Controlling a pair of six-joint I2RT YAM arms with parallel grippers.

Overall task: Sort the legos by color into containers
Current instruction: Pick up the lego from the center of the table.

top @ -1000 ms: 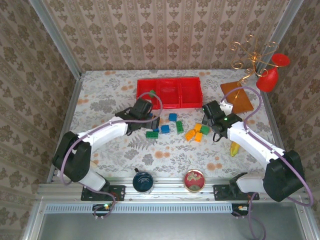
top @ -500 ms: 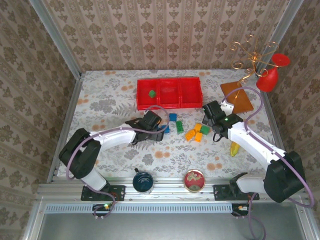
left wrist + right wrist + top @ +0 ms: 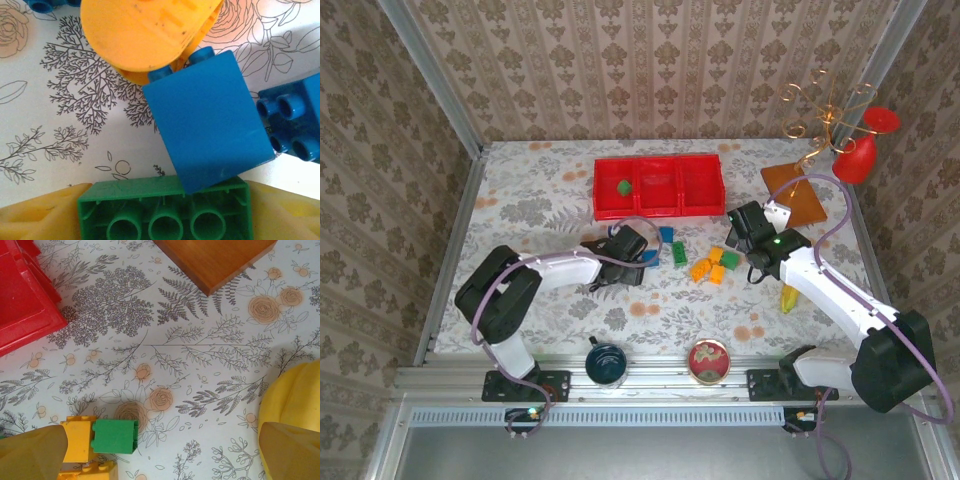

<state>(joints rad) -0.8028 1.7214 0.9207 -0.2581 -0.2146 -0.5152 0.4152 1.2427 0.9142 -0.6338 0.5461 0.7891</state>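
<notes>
While a cropped green brick (image 3: 165, 210) is bracketed by the left gripper (image 3: 160, 125), grip cannot be told; right gripper (image 3: 165, 450) is spread wide, empty.

Bare table (image 3: 530, 190) left of the red tray (image 3: 660, 185); loose bricks (image 3: 703, 268) crowd its front.

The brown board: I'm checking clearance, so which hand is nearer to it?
Right. The right hand sits just left of the brown board, slightly toward the near edge; the left hand is far left, by the blue bricks.
</notes>
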